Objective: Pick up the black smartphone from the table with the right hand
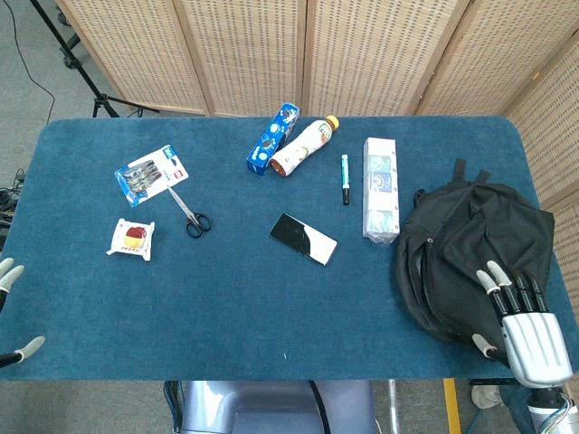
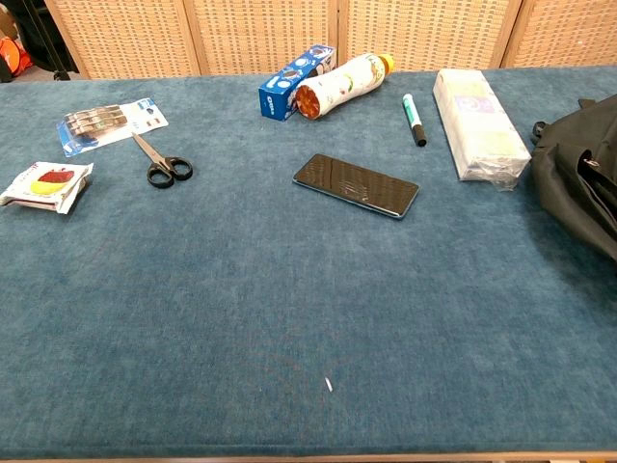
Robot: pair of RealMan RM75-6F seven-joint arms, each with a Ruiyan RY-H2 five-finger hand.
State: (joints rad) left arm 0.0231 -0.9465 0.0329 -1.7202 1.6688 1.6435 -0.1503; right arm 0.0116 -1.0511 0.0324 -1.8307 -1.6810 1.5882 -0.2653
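Black smartphone [image 1: 303,239] flat near mid-table on blue table [image 1: 271,316], untouched. Right hand [image 1: 525,321] at near right over black backpack [image 1: 470,244], fingers apart, holding nothing. Left hand [image 1: 14,307] barely in frame at near left edge; fingers apart.

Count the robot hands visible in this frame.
2. The right hand hovers open over the black backpack at the table's right end. Only the fingertips of the left hand show at the left edge. Neither appears in the chest view.
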